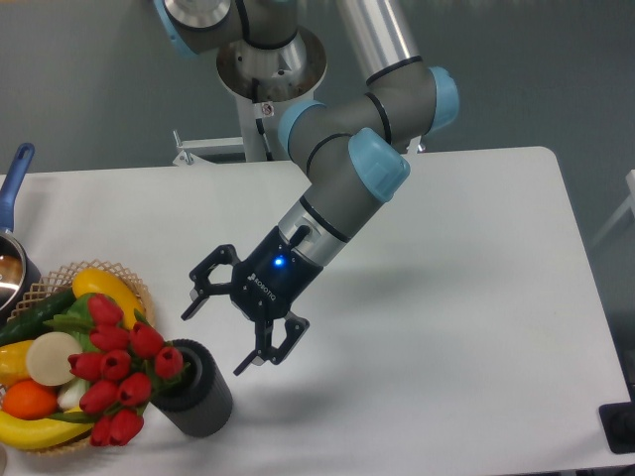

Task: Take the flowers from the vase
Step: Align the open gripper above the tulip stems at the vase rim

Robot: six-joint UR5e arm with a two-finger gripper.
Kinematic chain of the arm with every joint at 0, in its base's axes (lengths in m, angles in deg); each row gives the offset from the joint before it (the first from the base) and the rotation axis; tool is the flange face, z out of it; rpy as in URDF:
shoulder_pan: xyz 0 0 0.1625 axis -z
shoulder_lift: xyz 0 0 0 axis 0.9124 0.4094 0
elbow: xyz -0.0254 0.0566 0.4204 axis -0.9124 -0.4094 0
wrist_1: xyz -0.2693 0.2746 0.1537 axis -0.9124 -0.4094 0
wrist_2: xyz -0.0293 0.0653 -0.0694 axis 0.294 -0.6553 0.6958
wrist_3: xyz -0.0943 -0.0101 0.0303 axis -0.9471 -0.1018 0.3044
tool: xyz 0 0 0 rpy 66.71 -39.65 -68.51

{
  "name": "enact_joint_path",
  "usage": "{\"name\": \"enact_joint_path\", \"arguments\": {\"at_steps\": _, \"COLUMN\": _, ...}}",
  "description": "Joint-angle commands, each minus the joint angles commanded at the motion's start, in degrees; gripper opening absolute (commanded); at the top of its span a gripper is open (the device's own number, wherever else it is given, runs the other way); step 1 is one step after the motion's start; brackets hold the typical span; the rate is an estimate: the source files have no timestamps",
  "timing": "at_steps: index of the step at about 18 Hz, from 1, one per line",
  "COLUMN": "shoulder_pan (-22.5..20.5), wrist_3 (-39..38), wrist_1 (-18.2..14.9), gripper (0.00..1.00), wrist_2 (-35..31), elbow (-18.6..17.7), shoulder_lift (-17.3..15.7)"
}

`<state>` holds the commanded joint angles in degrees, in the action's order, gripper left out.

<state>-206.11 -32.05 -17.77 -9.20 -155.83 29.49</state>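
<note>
The flowers (117,372) are a bunch of red tulip buds with green stems. They stick out of the mouth of the vase (198,392), a short dark grey cylinder that stands upright on the table at the lower left, mouth facing up. The buds hang over the wicker basket. My gripper (213,339) is open and empty, its two dark fingers (203,288) spread wide. It hovers just above and to the right of the vase, apart from the flowers.
A woven wicker basket (119,281) at the left edge holds yellow, green, white and orange play food. A blue-handled metal pot (12,260) stands behind it. The white table (446,297) extends to the right.
</note>
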Motion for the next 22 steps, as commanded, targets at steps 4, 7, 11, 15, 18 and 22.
{"name": "enact_joint_path", "arguments": {"at_steps": 4, "shoulder_pan": 0.0, "wrist_3": -0.09, "wrist_1": 0.0, "gripper": 1.0, "wrist_2": 0.0, "elbow": 0.09, "shoulder_lift": -0.17}}
{"name": "enact_joint_path", "arguments": {"at_steps": 7, "shoulder_pan": 0.0, "wrist_3": -0.09, "wrist_1": 0.0, "gripper": 1.0, "wrist_2": 0.0, "elbow": 0.18, "shoulder_lift": -0.26}}
{"name": "enact_joint_path", "arguments": {"at_steps": 11, "shoulder_pan": 0.0, "wrist_3": -0.09, "wrist_1": 0.0, "gripper": 1.0, "wrist_2": 0.09, "elbow": 0.35, "shoulder_lift": -0.44}}
{"name": "enact_joint_path", "arguments": {"at_steps": 15, "shoulder_pan": 0.0, "wrist_3": -0.17, "wrist_1": 0.0, "gripper": 1.0, "wrist_2": 0.17, "elbow": 0.61, "shoulder_lift": -0.88}}
{"name": "enact_joint_path", "arguments": {"at_steps": 18, "shoulder_pan": 0.0, "wrist_3": -0.35, "wrist_1": 0.0, "gripper": 1.0, "wrist_2": 0.18, "elbow": 2.02, "shoulder_lift": -1.76}}
{"name": "enact_joint_path", "arguments": {"at_steps": 22, "shoulder_pan": 0.17, "wrist_3": -0.35, "wrist_1": 0.0, "gripper": 1.0, "wrist_2": 0.18, "elbow": 5.79, "shoulder_lift": -1.06}}
